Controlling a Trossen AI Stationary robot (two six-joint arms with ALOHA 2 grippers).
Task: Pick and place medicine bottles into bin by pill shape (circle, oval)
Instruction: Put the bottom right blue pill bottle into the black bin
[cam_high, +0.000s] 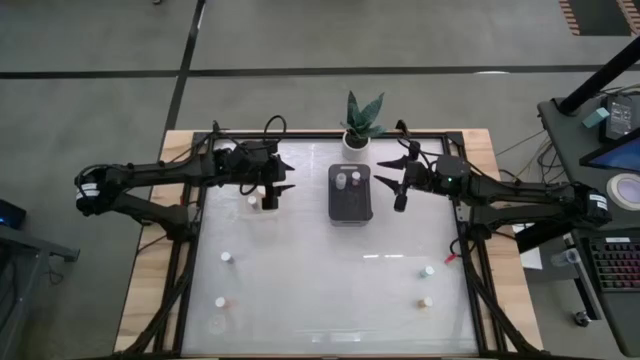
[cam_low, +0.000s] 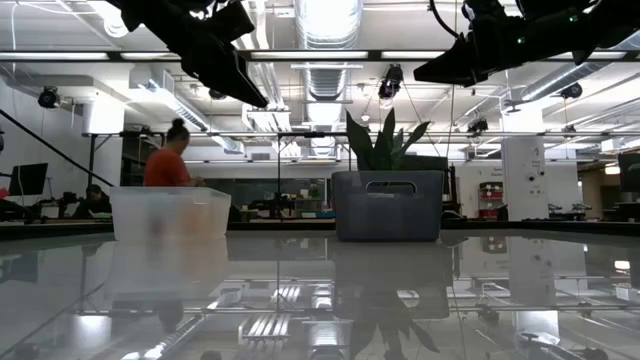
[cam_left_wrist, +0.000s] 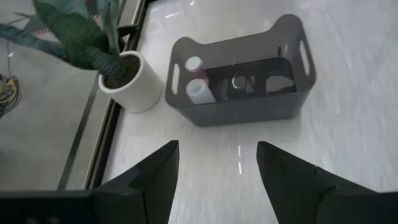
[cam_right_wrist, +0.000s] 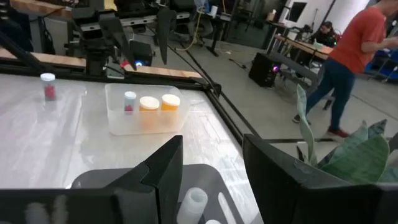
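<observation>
Left gripper (cam_high: 277, 177): upper centre-left of the high frame, above the clear bin (cam_high: 264, 201), jaws apart, empty. Right gripper (cam_high: 392, 183): beside the grey bin (cam_high: 351, 213), jaws apart, empty. Medicine bottles (cam_high: 425, 301): two white ones in the grey bin, three in the clear bin, others scattered across the lower worktop (cam_high: 330, 290). Potted plant (cam_high: 359, 122): upper centre
</observation>
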